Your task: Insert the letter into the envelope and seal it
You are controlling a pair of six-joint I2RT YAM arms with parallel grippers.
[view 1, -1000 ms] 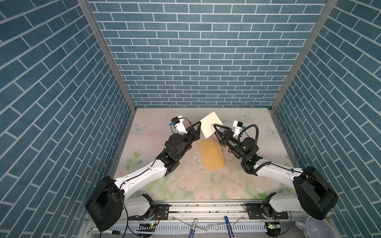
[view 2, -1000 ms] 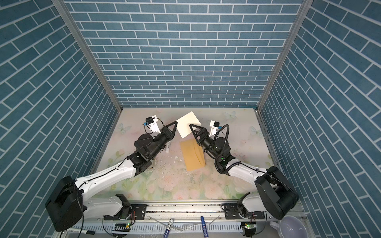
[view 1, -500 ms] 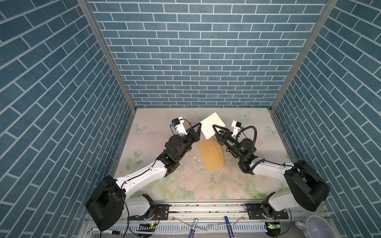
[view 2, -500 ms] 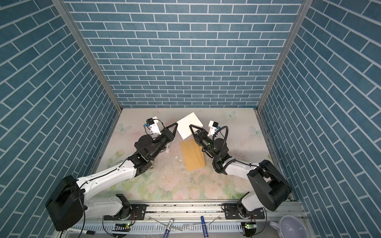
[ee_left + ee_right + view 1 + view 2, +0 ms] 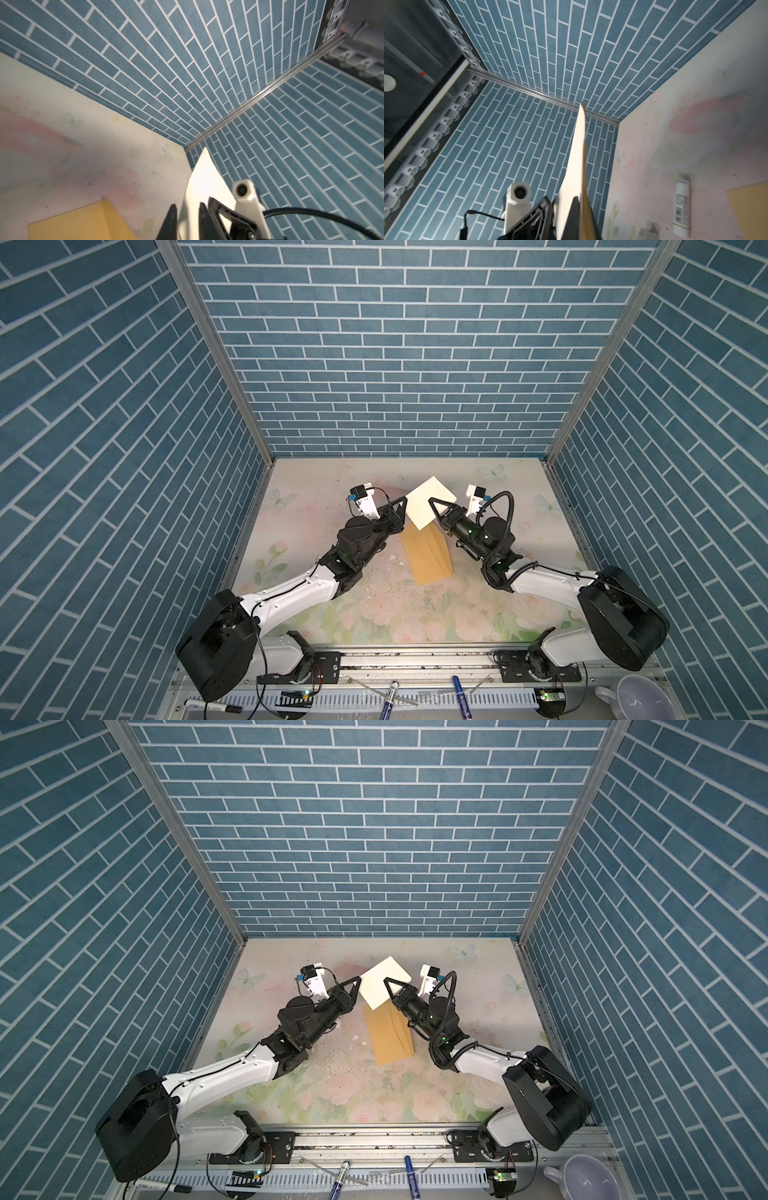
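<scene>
The cream letter [image 5: 428,506] hangs tilted in the air over the far end of the tan envelope [image 5: 428,558], which lies flat on the flowered bench [image 5: 316,514] between the two arms. The right fingers [image 5: 575,218] are clamped on one edge of the sheet. The left fingers [image 5: 172,222] stand narrowly apart astride the opposite edge. A glue stick [image 5: 682,207] lies on the bench near the envelope.
</scene>
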